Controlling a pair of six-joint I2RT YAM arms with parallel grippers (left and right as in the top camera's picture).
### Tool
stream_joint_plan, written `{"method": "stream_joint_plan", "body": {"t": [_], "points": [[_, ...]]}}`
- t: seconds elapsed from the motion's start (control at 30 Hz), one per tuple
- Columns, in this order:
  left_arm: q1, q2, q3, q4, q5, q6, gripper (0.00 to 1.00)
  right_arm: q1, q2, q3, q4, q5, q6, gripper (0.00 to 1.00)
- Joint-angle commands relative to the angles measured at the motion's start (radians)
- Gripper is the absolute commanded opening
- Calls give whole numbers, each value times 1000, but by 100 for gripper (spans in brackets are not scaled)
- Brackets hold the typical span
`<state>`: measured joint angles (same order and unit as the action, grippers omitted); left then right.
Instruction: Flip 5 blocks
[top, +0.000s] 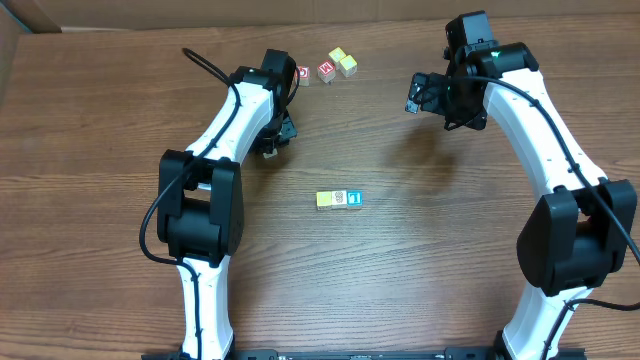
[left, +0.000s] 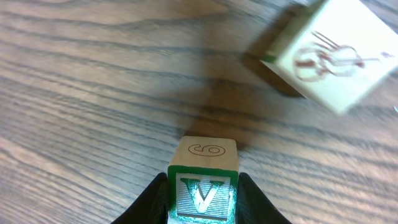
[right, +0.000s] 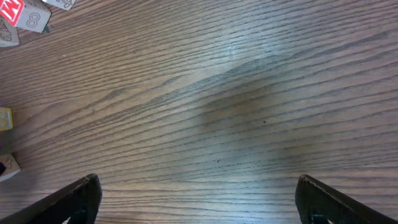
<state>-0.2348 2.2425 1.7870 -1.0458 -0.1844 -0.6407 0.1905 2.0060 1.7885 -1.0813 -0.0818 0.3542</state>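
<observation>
A block (left: 202, 186) with a green V face and a pale side face with a printed digit sits on the table between my left gripper's (left: 203, 182) fingers, which press on both its sides. From overhead the left gripper (top: 278, 130) covers that block. Three blocks (top: 340, 199) lie in a row at mid-table: yellow, cream and blue faces up. Two pale yellow blocks (top: 344, 62) lie at the back. My right gripper (top: 420, 95) hangs open at the back right, and its fingers (right: 78, 199) stand wide apart over bare wood.
Two red-faced cubes (top: 315, 72) lie beside the yellow blocks, close to the left gripper. A blurred cube with a cream face and a red drawing (left: 326, 53) sits just beyond the held block. More cubes (right: 31, 15) show at the right wrist view's left edge.
</observation>
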Motion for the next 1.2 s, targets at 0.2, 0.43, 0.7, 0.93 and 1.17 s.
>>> {"method": "stream_joint_plan", "body": {"t": [0.2, 0.43, 0.7, 0.93, 1.17], "points": [[1, 8, 39, -15, 166, 211, 13, 1, -3, 8, 5, -6, -8, 100], [1, -20, 81, -82, 189, 249, 31, 1, -3, 8, 5, -6, -8, 100], [1, -23, 90, -152, 182, 286, 49, 1, -3, 8, 5, -6, -8, 100], [1, -25, 90, -149, 178, 285, 61, 1, -3, 8, 5, -6, -8, 100], [1, -25, 90, -120, 166, 286, 66, 1, -3, 8, 6, -6, -8, 100]]}}
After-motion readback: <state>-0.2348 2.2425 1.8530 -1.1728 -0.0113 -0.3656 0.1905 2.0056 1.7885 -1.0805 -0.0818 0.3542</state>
